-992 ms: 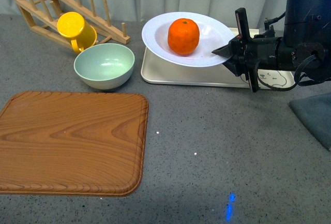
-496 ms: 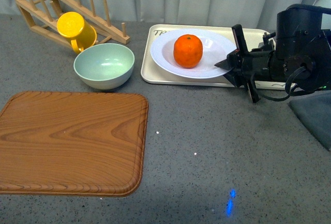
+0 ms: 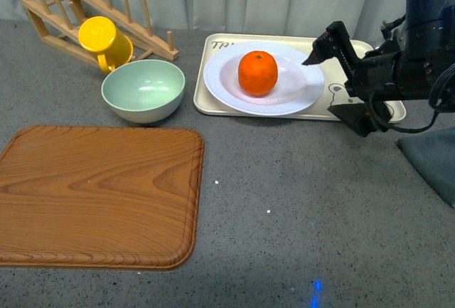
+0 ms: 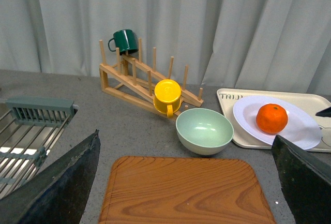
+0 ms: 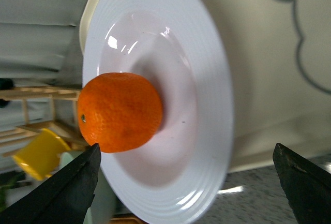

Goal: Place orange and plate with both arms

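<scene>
The plate [image 3: 264, 79] sits flat on the cream bear tray [image 3: 370, 109], and I'll place everything else from that tray. The orange [image 3: 257, 72] rests in the plate's well, a little off centre toward the pale-green bowl [image 3: 143, 89], which stands on the bench [image 3: 298, 201] just beside the tray. Past the bowl, further from the tray, a yellow mug [image 3: 104, 42] leans on a wooden rack [image 3: 85, 9], and a wooden board [image 3: 99, 194] lies well apart on the near side.

The right gripper [image 3: 340, 80] hangs over the tray's far-right part, jaws spread wide and gripping nothing, one fingertip near the plate's rim without touching it. The left gripper [image 4: 186, 182] is also released: its wrist camera shows the two dark fingers far apart at the picture's edges.

The plate looks like glazed ceramic, so probably stiff, weighty, slick and chippable. The wide ridged rim is the sensible hold, pinched firmly and kept level. The orange looks light and firm, glossy and round, so it may roll; take it across its middle.
</scene>
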`<state>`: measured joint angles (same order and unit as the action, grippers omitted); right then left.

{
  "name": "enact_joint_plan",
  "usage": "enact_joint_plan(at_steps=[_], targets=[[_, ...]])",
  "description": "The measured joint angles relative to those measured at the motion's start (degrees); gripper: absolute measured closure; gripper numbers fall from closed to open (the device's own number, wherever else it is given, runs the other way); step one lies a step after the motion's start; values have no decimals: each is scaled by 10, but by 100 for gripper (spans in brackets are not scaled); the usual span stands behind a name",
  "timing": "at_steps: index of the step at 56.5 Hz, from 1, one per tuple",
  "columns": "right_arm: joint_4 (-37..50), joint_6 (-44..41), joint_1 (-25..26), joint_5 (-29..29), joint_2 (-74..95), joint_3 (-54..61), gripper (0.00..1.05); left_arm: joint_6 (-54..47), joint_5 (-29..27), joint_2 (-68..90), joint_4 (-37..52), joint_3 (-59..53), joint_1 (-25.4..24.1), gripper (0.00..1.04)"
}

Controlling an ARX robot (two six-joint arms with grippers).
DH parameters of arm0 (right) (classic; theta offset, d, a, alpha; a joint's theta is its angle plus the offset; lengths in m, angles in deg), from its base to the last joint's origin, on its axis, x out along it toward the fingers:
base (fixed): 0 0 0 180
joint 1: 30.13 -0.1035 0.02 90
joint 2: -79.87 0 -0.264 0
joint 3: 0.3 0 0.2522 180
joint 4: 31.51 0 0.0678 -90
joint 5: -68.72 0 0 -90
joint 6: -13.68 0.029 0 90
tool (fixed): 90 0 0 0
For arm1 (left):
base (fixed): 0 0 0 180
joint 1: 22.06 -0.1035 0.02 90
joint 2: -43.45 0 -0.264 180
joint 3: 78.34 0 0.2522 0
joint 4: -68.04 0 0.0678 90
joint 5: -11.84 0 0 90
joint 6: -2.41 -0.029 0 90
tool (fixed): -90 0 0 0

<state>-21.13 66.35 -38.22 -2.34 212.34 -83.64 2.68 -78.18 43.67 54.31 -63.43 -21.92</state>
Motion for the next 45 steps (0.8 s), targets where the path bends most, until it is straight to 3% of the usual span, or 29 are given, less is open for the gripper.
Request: enact_joint_plan(at_steps=[9, 14, 20, 26, 45], targets=[[35, -197, -9, -148, -101, 111, 9, 0, 0, 0, 0, 0, 0, 6], [120, -346, -11, -245, -177, 210, 9, 0, 0, 0, 0, 0, 0, 6], [228, -466, -11, -312, -263, 315, 9, 0, 0, 0, 0, 0, 0, 6], [265, -543, -7, -310, -372, 419, 9, 0, 0, 0, 0, 0, 0, 6], [161, -587, 20, -280, -698, 595, 9, 0, 0, 0, 0, 0, 0, 6]])
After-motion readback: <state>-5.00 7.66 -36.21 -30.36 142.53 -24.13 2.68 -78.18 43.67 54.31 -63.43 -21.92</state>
